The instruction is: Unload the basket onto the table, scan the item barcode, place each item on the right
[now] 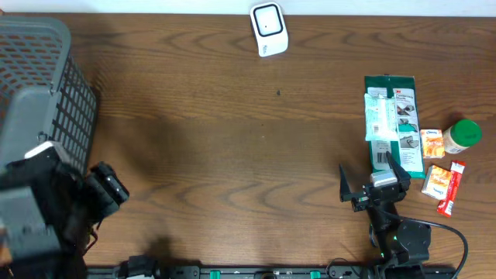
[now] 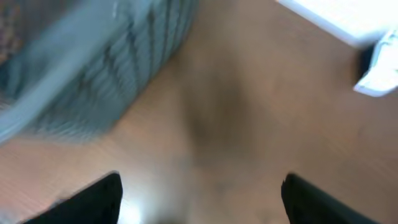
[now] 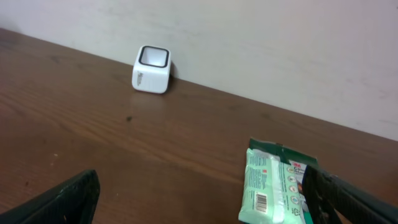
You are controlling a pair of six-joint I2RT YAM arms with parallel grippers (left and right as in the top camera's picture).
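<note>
Overhead, the brown wooden worktop [image 1: 232,155] has the white scanner [image 1: 268,29] at the middle of its far edge and the green packet [image 1: 393,124] by the right edge. The left wrist view is blurred, but I see the left claw [image 2: 199,199] spread wide and empty. The right wrist view shows the right claw [image 3: 202,205] fully spread and empty, with the packet just ahead.

Table [image 1: 232,139] middle is open wood from the scanner [image 1: 269,29] at the far edge down to the near edge. Left edge blocked by the tall mesh basket [image 1: 54,77] (far-left corner). Right edge crowded: green pack [image 1: 393,124], with green-capped bottle [image 1: 463,136], orange boxes [image 1: 432,144] and red sachet [image 1: 451,188] packed just beside it.
</note>
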